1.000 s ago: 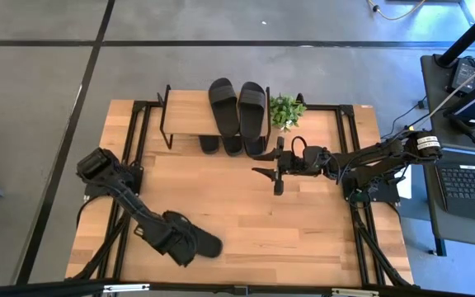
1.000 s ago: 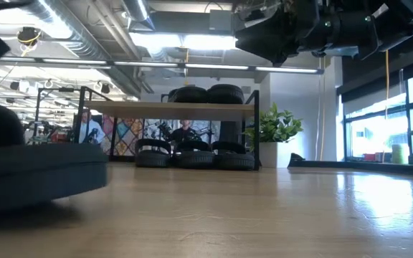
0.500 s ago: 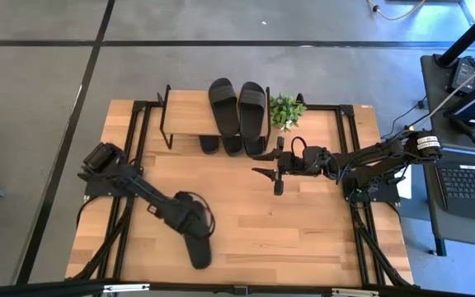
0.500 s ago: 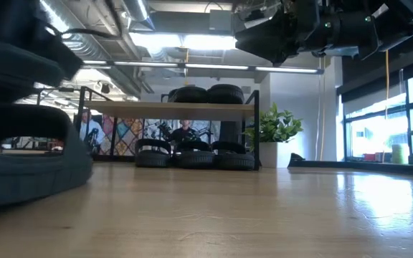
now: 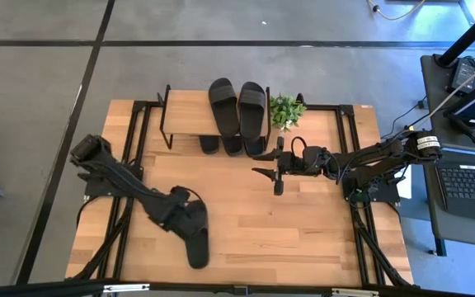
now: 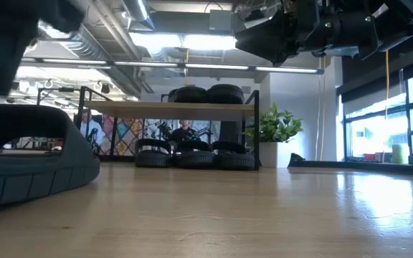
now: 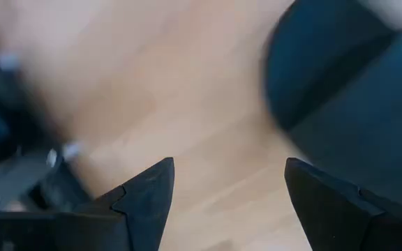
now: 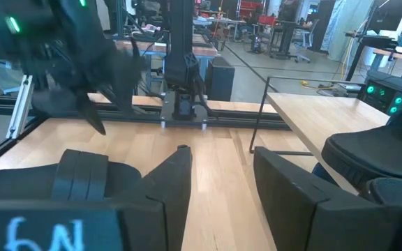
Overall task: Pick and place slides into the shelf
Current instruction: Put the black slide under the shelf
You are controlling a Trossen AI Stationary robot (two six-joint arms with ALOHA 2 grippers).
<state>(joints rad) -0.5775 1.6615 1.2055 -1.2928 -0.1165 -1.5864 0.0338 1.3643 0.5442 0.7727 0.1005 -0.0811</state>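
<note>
Left end effector (image 5: pixel 186 216), jaws apart, above slide (image 5: pixel 195 241).

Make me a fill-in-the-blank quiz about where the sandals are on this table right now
1. On the shelf's wooden top lie ____ sandals.
2. The small potted plant stands at the shelf's ____ end in the high view.
3. The loose sandal on the table lies under the ____ end effector.
4. The right end effector holds ____.

Missing words: two; right; left; nothing
</note>
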